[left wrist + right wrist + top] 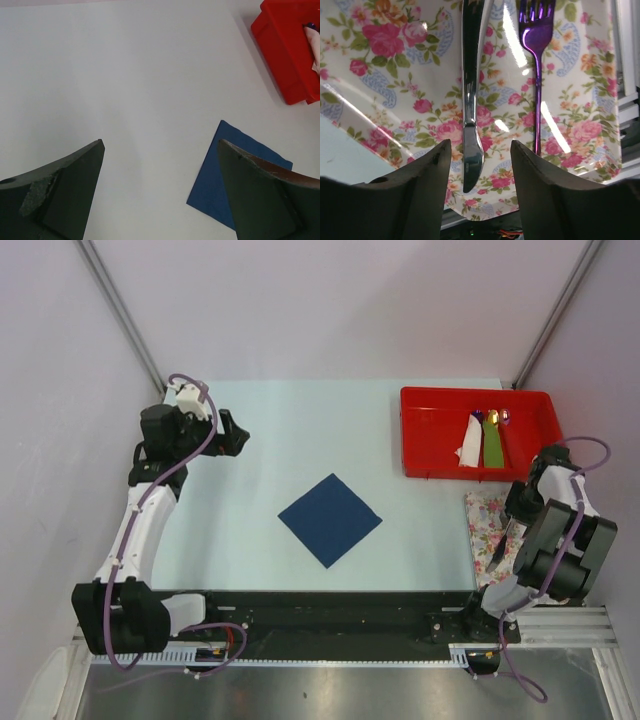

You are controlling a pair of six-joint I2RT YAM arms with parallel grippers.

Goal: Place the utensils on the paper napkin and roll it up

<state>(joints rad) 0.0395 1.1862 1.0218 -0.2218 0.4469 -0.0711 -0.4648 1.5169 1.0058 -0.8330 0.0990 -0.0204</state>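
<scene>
The right gripper [480,147] is just over the knife [471,100], fingers half open, one on each side of its near end. The knife points straight ahead, beside the purple fork [537,75] on the flowered mat [395,75]. The blue napkin [329,519] lies well apart, to the left. The left gripper [161,142] is spread wide, holding nothing.

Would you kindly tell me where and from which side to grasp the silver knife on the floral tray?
Probably across its slim middle, where handle meets blade, coming straight down. The knife lies flat on the floral tray, so only its narrow sides offer grip. The gap to the parallel purple fork leaves room for one finger, and the open right end effector straddles it.
</scene>
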